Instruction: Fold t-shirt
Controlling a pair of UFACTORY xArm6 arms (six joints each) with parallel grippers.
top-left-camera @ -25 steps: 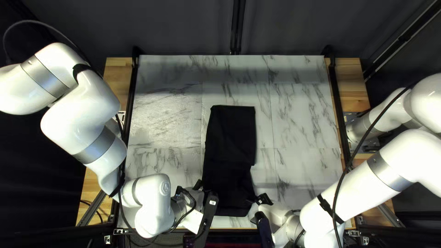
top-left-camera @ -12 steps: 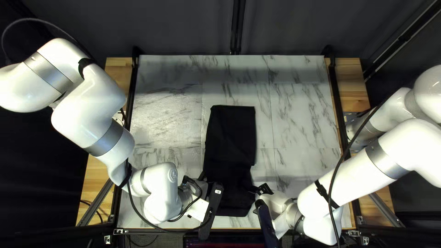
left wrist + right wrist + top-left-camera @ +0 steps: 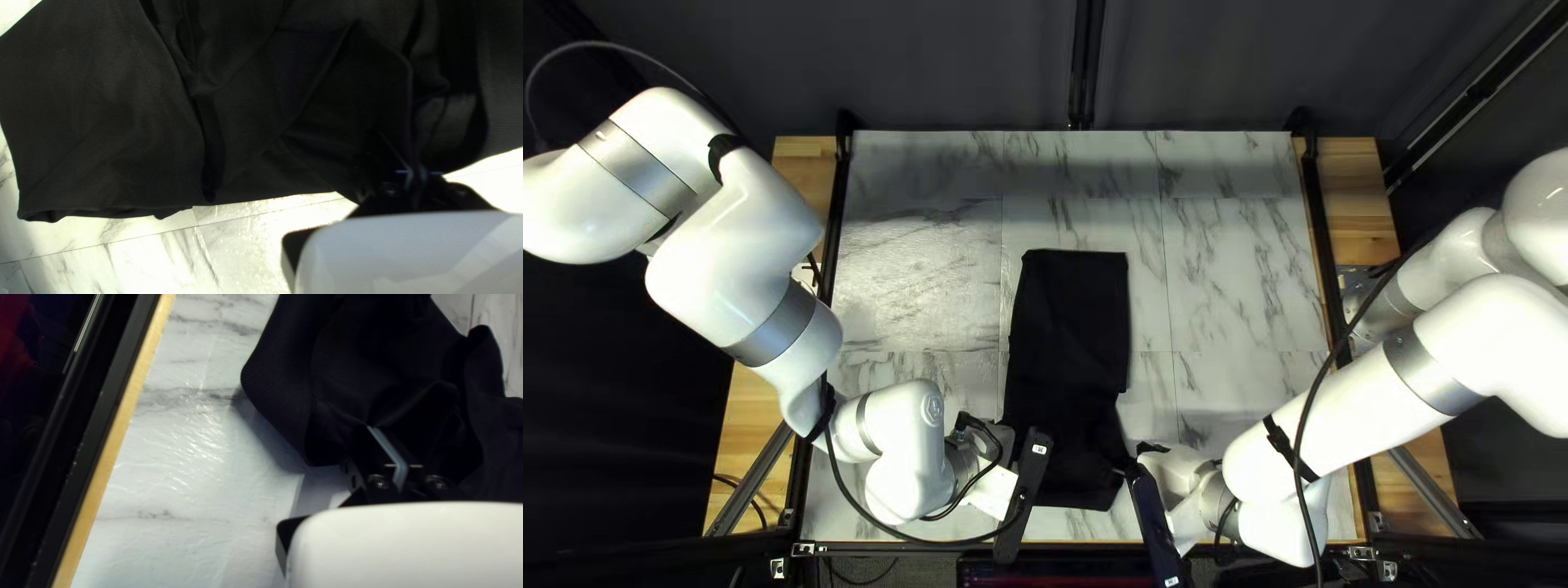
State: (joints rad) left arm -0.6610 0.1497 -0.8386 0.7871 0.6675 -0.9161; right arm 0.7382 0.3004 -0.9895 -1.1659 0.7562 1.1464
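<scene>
The black t-shirt (image 3: 1067, 359) lies folded into a long strip in the middle of the table. My left gripper (image 3: 993, 488) is at the left side of its near end, its fingertips hidden in the top left view. My right gripper (image 3: 1128, 468) is at the right side of that end. In the left wrist view my left gripper (image 3: 417, 173) is shut on the shirt (image 3: 120, 120), a ridge of cloth running into its fingers. In the right wrist view my right gripper (image 3: 399, 467) is shut on the shirt (image 3: 376, 359) beside its ribbed edge, with folds gathered around the fingers.
Marble-patterned table surface (image 3: 1241, 283) shows on both sides of the shirt and beyond it. Dark rails (image 3: 831, 240) run along the table's sides. The wooden near edge (image 3: 124, 430) and a dark screen (image 3: 32, 403) lie beside my right gripper.
My left gripper has moved right and a little toward the far side, and its fingers no longer stick out beside the shirt. My right gripper has moved slightly and closed at the shirt's right edge.
</scene>
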